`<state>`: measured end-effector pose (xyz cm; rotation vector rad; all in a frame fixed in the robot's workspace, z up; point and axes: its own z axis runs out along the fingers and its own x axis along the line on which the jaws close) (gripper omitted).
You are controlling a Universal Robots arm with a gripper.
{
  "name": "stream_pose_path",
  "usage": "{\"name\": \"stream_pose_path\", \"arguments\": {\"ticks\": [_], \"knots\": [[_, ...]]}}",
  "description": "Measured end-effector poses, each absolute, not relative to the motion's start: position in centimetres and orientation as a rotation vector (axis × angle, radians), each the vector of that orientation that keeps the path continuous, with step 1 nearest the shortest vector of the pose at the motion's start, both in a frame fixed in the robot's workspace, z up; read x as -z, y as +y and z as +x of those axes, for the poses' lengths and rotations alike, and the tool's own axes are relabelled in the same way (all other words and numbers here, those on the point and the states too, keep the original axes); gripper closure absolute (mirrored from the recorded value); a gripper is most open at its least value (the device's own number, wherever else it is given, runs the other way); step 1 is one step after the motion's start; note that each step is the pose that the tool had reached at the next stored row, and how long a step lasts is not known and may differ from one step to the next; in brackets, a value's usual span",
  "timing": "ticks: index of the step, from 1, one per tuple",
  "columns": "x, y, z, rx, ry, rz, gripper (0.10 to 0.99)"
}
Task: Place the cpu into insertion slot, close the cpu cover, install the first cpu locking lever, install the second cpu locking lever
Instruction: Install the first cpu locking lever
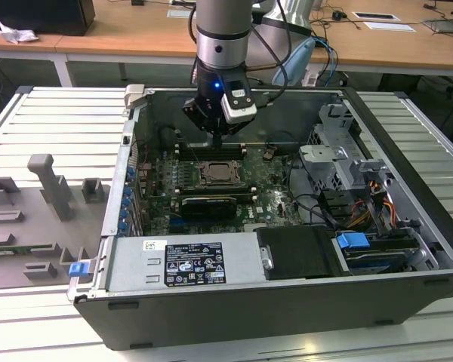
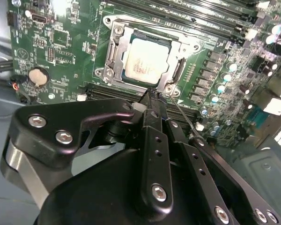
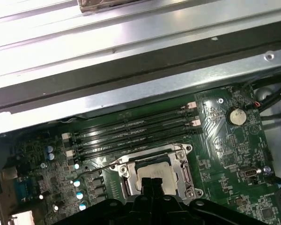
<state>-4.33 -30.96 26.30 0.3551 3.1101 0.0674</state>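
Gripper (image 2: 152,96) is poised at the cover (image 2: 115,50) edge, fingers drawn narrow, nothing gripped; cpu (image 2: 143,61) is seated just beyond, lever (image 2: 182,115) just beside the tips

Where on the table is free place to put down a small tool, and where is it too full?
Bare table slats lie beyond the grey fixtures and beside the case at the exterior view's right. Inside the case is crowded: motherboard, cables, gripper.
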Motion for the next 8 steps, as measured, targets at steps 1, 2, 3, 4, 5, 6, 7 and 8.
{"name": "stream_pose_path", "arguments": {"ticks": [1,2,3,4,5,6,7,8], "knots": [[-26.30,-30.96,-4.33,-0.067,3.112,0.342,0.980],[-26.30,-30.96,-4.33,-0.068,3.114,0.328,0.980],[-26.30,-30.96,-4.32,-0.068,3.115,0.316,0.980],[-26.30,-30.96,-4.32,-0.068,3.117,0.299,0.980],[-26.30,-30.96,-4.33,-0.068,3.119,0.283,0.980],[-26.30,-30.96,-4.33,-0.068,3.120,0.270,0.980],[-26.30,-30.96,-4.33,-0.068,3.122,0.244,0.980],[-26.30,-30.96,-4.33,-0.068,3.125,0.218,0.980]]}}
